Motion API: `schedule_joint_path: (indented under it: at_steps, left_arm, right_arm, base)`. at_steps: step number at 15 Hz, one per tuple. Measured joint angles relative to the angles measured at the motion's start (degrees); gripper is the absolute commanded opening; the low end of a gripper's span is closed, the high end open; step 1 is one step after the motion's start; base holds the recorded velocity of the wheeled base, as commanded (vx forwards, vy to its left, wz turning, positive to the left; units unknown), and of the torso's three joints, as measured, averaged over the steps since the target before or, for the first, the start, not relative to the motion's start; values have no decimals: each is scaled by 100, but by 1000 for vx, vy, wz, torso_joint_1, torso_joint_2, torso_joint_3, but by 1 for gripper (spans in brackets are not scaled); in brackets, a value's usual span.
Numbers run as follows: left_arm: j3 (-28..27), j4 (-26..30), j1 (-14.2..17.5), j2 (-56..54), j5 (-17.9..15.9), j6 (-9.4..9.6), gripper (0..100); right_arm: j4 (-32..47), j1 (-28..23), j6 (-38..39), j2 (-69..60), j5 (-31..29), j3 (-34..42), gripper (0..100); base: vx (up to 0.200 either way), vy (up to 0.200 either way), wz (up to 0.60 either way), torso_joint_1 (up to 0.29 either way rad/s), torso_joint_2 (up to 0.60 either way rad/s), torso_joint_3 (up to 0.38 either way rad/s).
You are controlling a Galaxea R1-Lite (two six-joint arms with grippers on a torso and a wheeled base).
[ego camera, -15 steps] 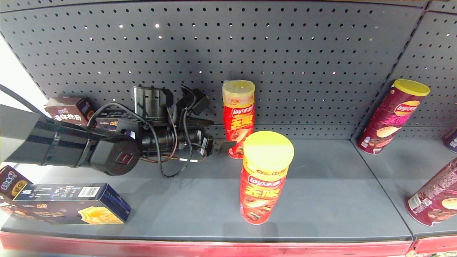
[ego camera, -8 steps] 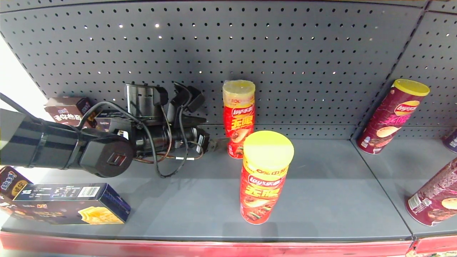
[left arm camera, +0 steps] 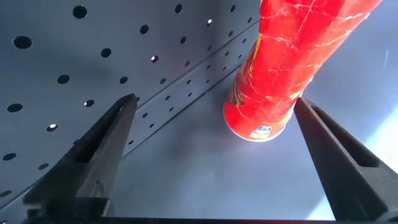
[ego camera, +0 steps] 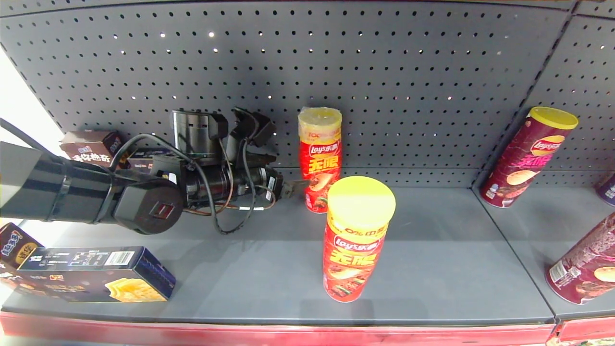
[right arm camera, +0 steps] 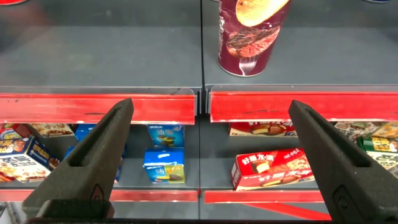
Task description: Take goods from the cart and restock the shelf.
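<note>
Left pincer (ego camera: 295,188), jaws spread and empty, lies just beside the base of the rear can (ego camera: 321,158). The can stands upright at the shelf's (ego camera: 432,259) back edge, against the pegboard (ego camera: 384,72). The arm lies level along that edge, reaching in from the left end. Release appears to be the step: any retreat should run straight back without nudging the can. Right pincer (right arm camera: 208,106) is open.
</note>
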Motion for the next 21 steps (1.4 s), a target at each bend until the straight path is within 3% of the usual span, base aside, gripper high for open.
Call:
schedule_joint_path:
  at_steps: [8, 11, 14, 21]
  left_arm:
    - [190, -222, -13, -20, 177, 41, 100]
    - [783, -1050, -46, -226, 905, 301, 100]
    - [1224, -1386, -44, -339, 1440, 510, 100]
    - [986, -1367, -129, -113, 1859, 505, 100]
  right_arm:
    - [0, 0, 2, 0, 0, 0, 100]
    - [0, 0, 2, 0, 0, 0, 100]
    - [0, 0, 2, 0, 0, 0, 100]
    - [0, 0, 2, 0, -2, 0, 100]
  base:
    - [0, 0, 0, 0, 0, 0]
    - [0, 0, 0, 0, 0, 0]
    - [0, 0, 0, 0, 0, 0]
    - [0, 0, 0, 0, 0, 0]
